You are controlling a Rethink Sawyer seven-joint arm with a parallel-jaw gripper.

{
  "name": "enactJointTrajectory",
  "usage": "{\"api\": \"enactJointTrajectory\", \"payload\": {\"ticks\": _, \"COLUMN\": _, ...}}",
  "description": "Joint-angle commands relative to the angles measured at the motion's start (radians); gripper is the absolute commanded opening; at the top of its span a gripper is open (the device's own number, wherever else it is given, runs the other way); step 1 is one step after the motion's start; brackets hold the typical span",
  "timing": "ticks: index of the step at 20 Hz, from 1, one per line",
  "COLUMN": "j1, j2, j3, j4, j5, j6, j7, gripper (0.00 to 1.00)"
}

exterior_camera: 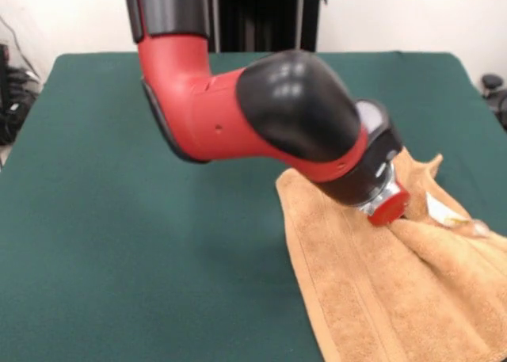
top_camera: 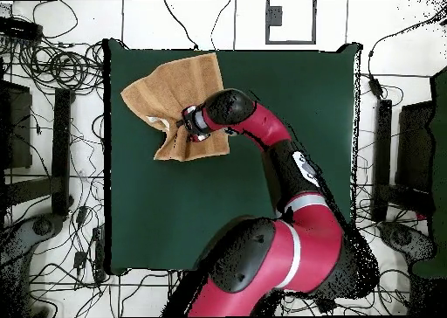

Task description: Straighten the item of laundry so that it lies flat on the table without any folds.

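The tan-orange towel [exterior_camera: 356,283] lies at the table's [exterior_camera: 142,251] near right in the front view, running off the picture's bottom and right edges. It is rumpled, with ridges that gather towards my gripper [exterior_camera: 466,226], which sits low on the cloth beside the small white tag [exterior_camera: 440,210]. The gripper looks shut on a pinch of towel. In the overhead view the towel [top_camera: 175,77] lies at the upper left corner of the table [top_camera: 288,96], flat at the top and bunched and folded at its lower part, where the gripper [top_camera: 182,122] is.
The red and black arm [exterior_camera: 261,116] reaches low across the table's middle and hides part of the towel. The towel lies close to the table's edges [top_camera: 108,96]. Cables and stands lie on the floor around the table [top_camera: 52,70].
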Motion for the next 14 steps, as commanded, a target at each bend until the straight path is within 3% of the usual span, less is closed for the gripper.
{"api": "enactJointTrajectory", "payload": {"ticks": 1, "j1": 0.075, "j2": 0.325, "j3": 0.041, "j4": 0.289, "j5": -0.131, "j6": -0.123, "j7": -0.213, "gripper": 1.00}}
{"api": "enactJointTrajectory", "payload": {"ticks": 5, "j1": 0.108, "j2": 0.281, "j3": 0.009, "j4": 0.325, "j5": -0.148, "j6": -0.242, "j7": -0.121, "gripper": 1.00}}
{"api": "enactJointTrajectory", "payload": {"ticks": 14, "j1": 0.030, "j2": 0.357, "j3": 0.069, "j4": 0.321, "j5": -0.052, "j6": -0.086, "j7": -0.215, "gripper": 1.00}}
